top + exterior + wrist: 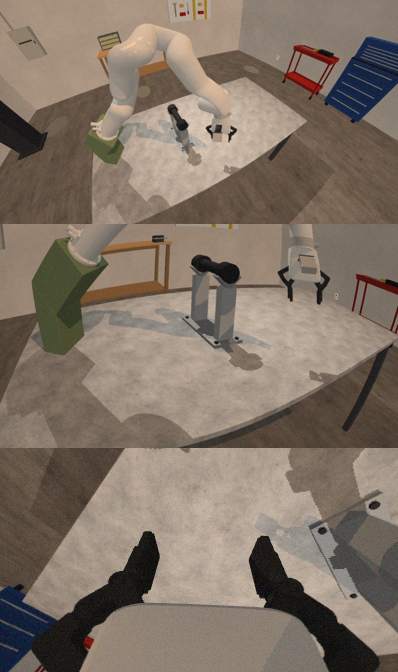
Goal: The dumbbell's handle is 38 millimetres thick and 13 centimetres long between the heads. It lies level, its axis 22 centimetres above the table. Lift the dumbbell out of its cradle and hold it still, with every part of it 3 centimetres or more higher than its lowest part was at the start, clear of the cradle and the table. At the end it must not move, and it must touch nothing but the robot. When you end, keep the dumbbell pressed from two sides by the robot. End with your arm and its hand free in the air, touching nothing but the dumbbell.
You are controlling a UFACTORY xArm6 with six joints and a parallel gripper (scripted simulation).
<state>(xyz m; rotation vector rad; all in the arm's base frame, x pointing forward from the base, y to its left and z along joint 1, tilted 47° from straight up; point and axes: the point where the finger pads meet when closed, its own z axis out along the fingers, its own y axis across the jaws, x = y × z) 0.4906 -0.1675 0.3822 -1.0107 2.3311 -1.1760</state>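
A black dumbbell (177, 117) (215, 268) lies level across the two V-shaped tops of a grey cradle (183, 138) (224, 314) (367, 543) bolted to the table (261, 120) (156, 380) (210, 513). My gripper (221, 135) (303, 299) (205, 546) is open and empty. It hangs in the air to the right of the cradle, pointing down, well apart from the dumbbell and about level with the cradle's upper part. In the wrist view only the cradle's base plate and posts show at the right edge; the dumbbell is not clear there.
The arm's green base block (105, 147) (58, 302) stands at the table's left. A red cart (310, 70) (374, 299) and a blue tool chest (364, 79) stand off the table to the right. A wooden bench (135, 269) is at the back wall.
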